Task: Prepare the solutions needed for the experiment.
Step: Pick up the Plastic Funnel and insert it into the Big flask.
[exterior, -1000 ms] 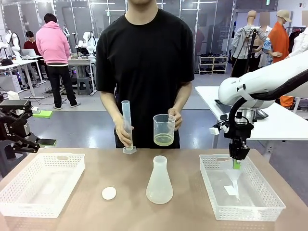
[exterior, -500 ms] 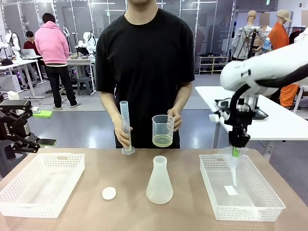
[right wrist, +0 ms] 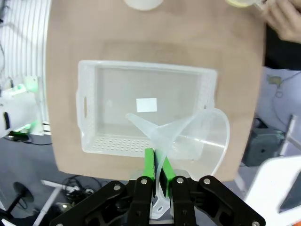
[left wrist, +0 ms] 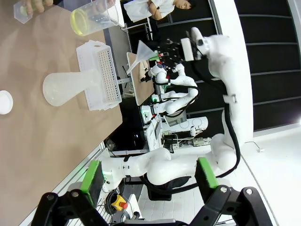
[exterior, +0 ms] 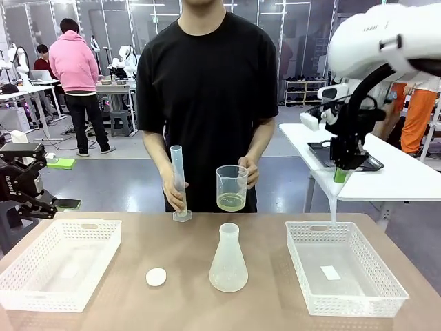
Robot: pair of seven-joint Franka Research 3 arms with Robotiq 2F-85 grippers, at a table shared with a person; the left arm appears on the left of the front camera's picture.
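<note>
The solutions (exterior: 231, 201) are a little pale yellow liquid at the bottom of a clear beaker (exterior: 233, 181) that the person holds in one hand. The other hand tilts a tall measuring cylinder (exterior: 178, 181) on the table. A translucent conical flask (exterior: 228, 258) stands at mid-table. High above the right basket (exterior: 300, 256), my right gripper (exterior: 340, 172) is shut on a clear funnel (exterior: 333, 204); in the right wrist view the funnel (right wrist: 197, 136) is pinched by a tab between the green pads (right wrist: 148, 165). My left gripper (exterior: 31, 196) hangs open off the table's left edge, nothing between its fingers (left wrist: 90, 175).
An empty white basket (exterior: 41, 276) lies at the left. A small white round cap (exterior: 156, 277) rests beside the flask. The right basket (right wrist: 89, 108) holds a white slip (right wrist: 146, 104). The person stands at the far edge. A white table (exterior: 406, 181) stands behind my right arm.
My right arm has lifted the funnel up out of the right basket to well above it. The person's cylinder and beaker shifted slightly. My left arm stayed still.
</note>
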